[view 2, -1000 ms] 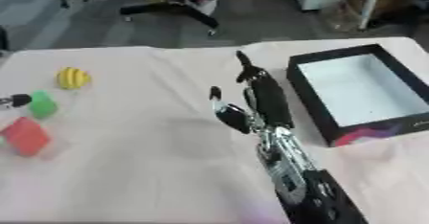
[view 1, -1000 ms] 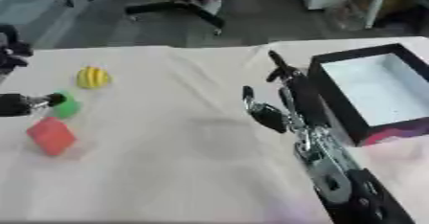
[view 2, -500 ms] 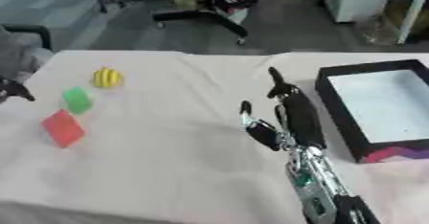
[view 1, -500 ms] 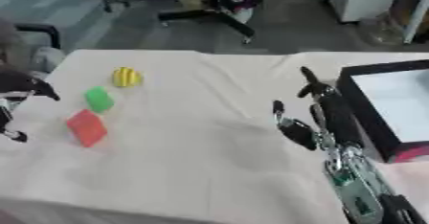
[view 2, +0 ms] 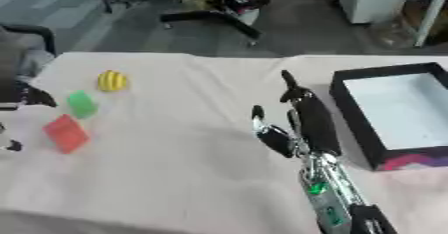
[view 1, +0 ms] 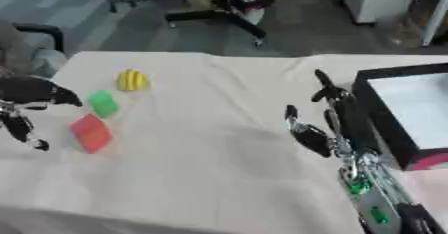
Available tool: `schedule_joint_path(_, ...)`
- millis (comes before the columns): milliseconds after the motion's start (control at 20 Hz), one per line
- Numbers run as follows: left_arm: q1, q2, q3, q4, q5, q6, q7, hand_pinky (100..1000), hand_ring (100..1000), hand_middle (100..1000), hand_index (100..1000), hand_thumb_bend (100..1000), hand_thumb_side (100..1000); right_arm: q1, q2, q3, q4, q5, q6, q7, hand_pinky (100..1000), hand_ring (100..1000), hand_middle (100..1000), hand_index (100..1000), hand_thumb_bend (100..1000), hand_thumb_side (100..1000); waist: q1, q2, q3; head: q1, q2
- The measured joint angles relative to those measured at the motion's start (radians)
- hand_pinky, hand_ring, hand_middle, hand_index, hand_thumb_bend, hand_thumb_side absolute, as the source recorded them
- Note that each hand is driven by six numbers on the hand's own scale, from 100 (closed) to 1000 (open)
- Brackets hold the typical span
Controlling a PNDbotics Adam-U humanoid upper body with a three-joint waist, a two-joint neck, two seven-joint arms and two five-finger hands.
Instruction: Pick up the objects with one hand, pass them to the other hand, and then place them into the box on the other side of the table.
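- Red block (view 1: 90,132) lies flat on the cloth at your far left, nearest of the three objects to your left hand (view 1: 26,109).
- Green block (view 1: 102,103) sits just beyond the red one, close by it; whether they touch is unclear.
- Yellow striped ball (view 1: 131,80) rests past the green block, a little to its right, apart from it.
- Your left hand shows at the left edge, just beside the red and green blocks. Its dark body hangs level with the green block, and thin fingers (view 1: 21,130) trail down toward the red block's left side. It has hold of nothing; the fingers look spread and not wrapped round anything, though the hand is partly cut off by the edge.
- None of the three objects is touched by either hand.
- Your right hand (view 2: 302,123) stands upright near the middle right of the table, fingers partly bent and pointing away from you, thumb out to the left, carrying nothing. It is well apart from the blocks and the ball.
- Your box (view 2: 352,117), black-walled with a white floor and a pink patch on its near corner, sits just right of the right hand, on the opposite side of the table from the objects.
- Pale cloth (view 1: 201,163) covers the whole table, with a soft crease across the middle.
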Motion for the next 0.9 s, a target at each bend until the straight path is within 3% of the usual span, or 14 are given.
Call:
schedule_joint_path(200, -0.027, -0.052, -0.001, 0.035, -0.05, -0.012, 0.031, 889, 834, 864, 940, 665, 334, 0.0, 0.001, 0.0, 0.0, 0.0, 0.0, 0.0, 398, 793, 578, 1000, 237, 503, -0.003, 0.0, -0.001, 0.011, 0.0)
schedule_joint_path(300, -0.033, -0.074, 0.0, 0.05, -0.065, -0.017, 0.044, 860, 776, 796, 872, 595, 312, 0.0, 0.002, 0.0, 0.0, 0.0, 0.0, 0.0, 397, 793, 577, 1000, 236, 504, -0.006, 0.0, -0.001, 0.013, 0.0)
schedule_joint_path(350, -0.034, -0.082, 0.001, 0.057, -0.07, -0.021, 0.048, 843, 735, 747, 821, 519, 300, 0.0, 0.004, 0.0, 0.0, 0.0, 0.0, 0.0, 397, 793, 577, 1000, 236, 505, -0.007, 0.0, -0.001, 0.013, 0.0)
schedule_joint_path(500, -0.04, -0.096, 0.011, 0.076, -0.072, -0.034, 0.049, 758, 546, 543, 638, 136, 245, 0.001, 0.008, 0.0, 0.0, -0.001, 0.002, -0.002, 396, 794, 577, 1000, 234, 507, -0.006, 0.001, -0.001, 0.014, 0.0)
schedule_joint_path(550, -0.04, -0.097, 0.014, 0.078, -0.067, -0.035, 0.05, 723, 486, 466, 560, 100, 248, 0.001, 0.008, 0.0, 0.0, -0.001, 0.002, -0.003, 396, 794, 577, 1000, 232, 508, -0.006, 0.001, -0.001, 0.014, 0.0)
schedule_joint_path(700, -0.039, -0.096, 0.032, 0.068, -0.037, -0.02, 0.068, 701, 445, 410, 510, 100, 263, 0.004, 0.008, 0.0, 0.0, -0.001, 0.003, -0.005, 397, 794, 577, 1000, 232, 508, -0.007, 0.001, 0.0, 0.012, 0.0)
schedule_joint_path(900, -0.048, -0.092, 0.068, 0.01, 0.069, 0.02, 0.089, 703, 451, 425, 514, 138, 261, 0.005, 0.008, 0.0, 0.0, 0.0, 0.003, -0.004, 405, 796, 584, 1000, 237, 505, -0.01, 0.001, 0.006, -0.008, 0.0)
